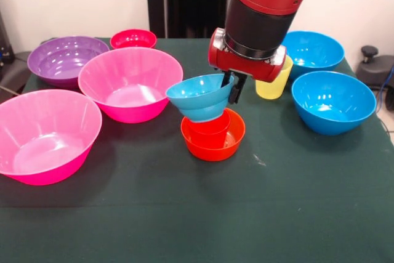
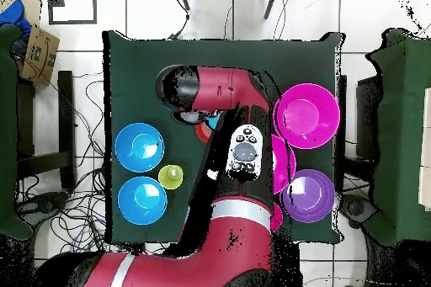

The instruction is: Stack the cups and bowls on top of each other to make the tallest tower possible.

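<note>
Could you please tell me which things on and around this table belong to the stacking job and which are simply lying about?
Belonging to the job:
small light-blue bowl, tilted, at the end effector
red cup in the small orange bowl
yellow cup
two pink bowls
purple bowl
two blue bowls
small red bowl

Lying about:
cardboard box
floor cables

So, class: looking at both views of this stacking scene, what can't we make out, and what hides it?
- Overhead view: the tower is almost wholly under the arm.
- Front view: the yellow cup is partly behind the gripper.
- Front view: the red cup is partly covered by the light-blue bowl.
</note>
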You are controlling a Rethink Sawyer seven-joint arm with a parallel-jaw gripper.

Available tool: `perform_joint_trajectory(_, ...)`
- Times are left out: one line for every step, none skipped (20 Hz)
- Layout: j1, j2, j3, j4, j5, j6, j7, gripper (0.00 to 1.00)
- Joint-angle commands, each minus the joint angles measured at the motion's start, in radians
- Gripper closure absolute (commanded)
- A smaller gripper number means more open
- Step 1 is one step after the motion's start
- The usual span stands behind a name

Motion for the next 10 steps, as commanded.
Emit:
perform_joint_trajectory(0.011,0.011,0.057,0.02,-0.096,0.078,-0.088,1.0)
perform_joint_trajectory(0.011,0.008,0.054,0.024,-0.099,0.079,-0.09,1.0)
perform_joint_trajectory(0.01,0.006,0.051,0.035,-0.103,0.074,-0.093,1.0)
perform_joint_trajectory(0.009,0.004,0.05,0.038,-0.105,0.074,-0.096,1.0)
perform_joint_trajectory(0.006,0.007,0.051,0.046,-0.109,0.066,-0.099,1.0)
perform_joint_trajectory(0.005,0.006,0.052,0.049,-0.112,0.065,-0.101,1.0)
perform_joint_trajectory(0.005,0.005,0.052,0.065,-0.117,0.053,-0.1,1.0)
perform_joint_trajectory(0.004,0.004,0.054,0.07,-0.12,0.049,-0.1,1.0)
perform_joint_trajectory(0.003,0.0,0.056,0.089,-0.123,0.034,-0.097,1.0)
perform_joint_trajectory(0.002,0.0,0.058,0.097,-0.127,0.025,-0.095,1.0)
